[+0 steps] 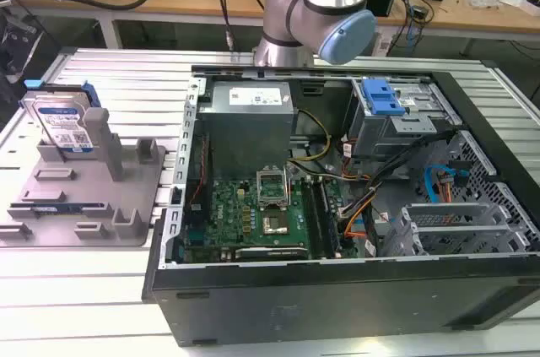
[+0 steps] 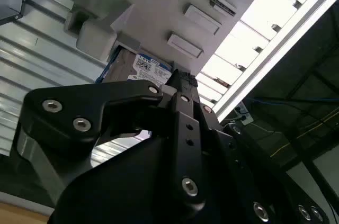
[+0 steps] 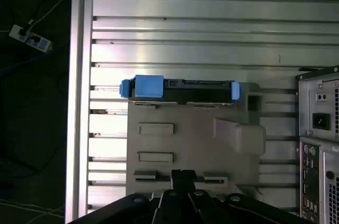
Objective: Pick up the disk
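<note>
The disk [image 1: 63, 125] stands upright on its edge in the grey holder tray [image 1: 110, 205] at the exterior view's left, its white-and-blue label facing forward and a blue bracket along its edges. In the first wrist view I see the disk [image 3: 180, 87] edge-on from above, at the far side of the tray [image 3: 185, 139]. My gripper [image 3: 183, 173] hangs high above the tray's near side, well apart from the disk, fingers together and empty. In the second wrist view the gripper [image 2: 183, 78] points toward the disk's label [image 2: 151, 68] beside the tray [image 2: 159, 7].
An open computer case [image 1: 337, 188] with a motherboard, cables and a blue-latched drive cage [image 1: 384, 104] takes up the table's middle and right. The arm [image 1: 312, 2] rises behind it. The case's back panel [image 3: 320, 128] lies near the tray. A power strip [image 3: 32, 38] lies on the floor past the table edge.
</note>
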